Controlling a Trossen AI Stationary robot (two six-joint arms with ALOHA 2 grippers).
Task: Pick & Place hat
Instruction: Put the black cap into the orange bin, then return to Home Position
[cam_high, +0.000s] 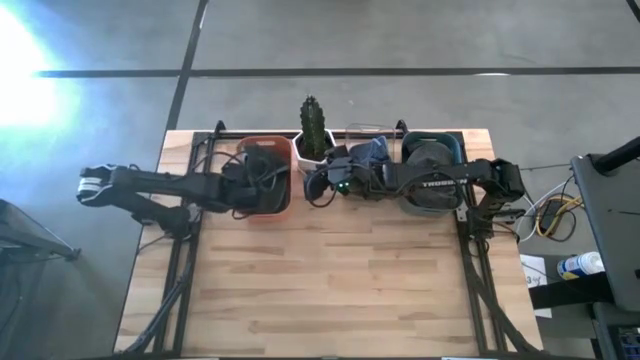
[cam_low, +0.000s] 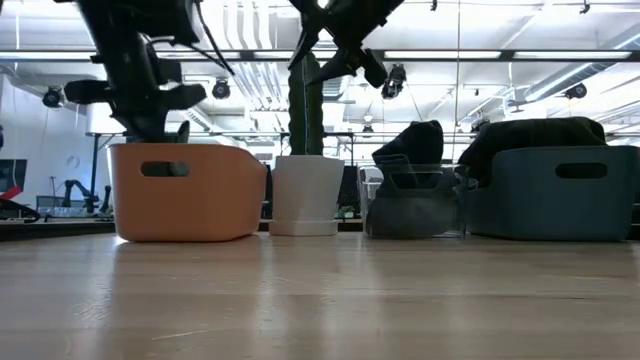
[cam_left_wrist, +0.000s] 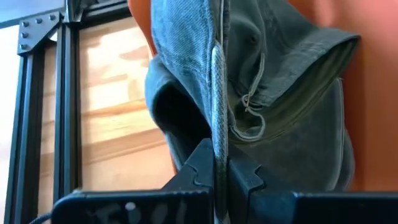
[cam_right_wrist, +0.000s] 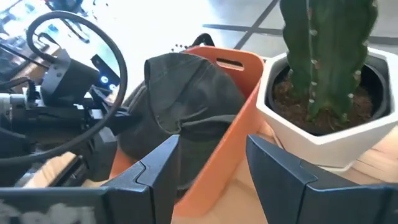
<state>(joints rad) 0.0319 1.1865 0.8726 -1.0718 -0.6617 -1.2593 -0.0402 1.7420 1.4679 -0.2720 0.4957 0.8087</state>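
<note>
A grey-green denim hat lies inside the orange bin at the table's far edge, bulging above its rim. My left gripper reaches down into that bin and is shut on the hat. My right gripper is open and touches nothing. It hovers above the table just right of the orange bin, in front of the cactus pot. In the low view the bin wall hides the hat. My left gripper pinches a thin folded edge of the hat between its two fingers. The fingers come from above, pointing down into the orange bin. The rest of the hat spreads beyond the fingertips against the bin's inside; one layer or several, I cannot tell.
A cactus in a white pot stands right of the orange bin. Further right are a clear container with a dark hat and a blue bin with dark hats. The near half of the wooden table is bare.
</note>
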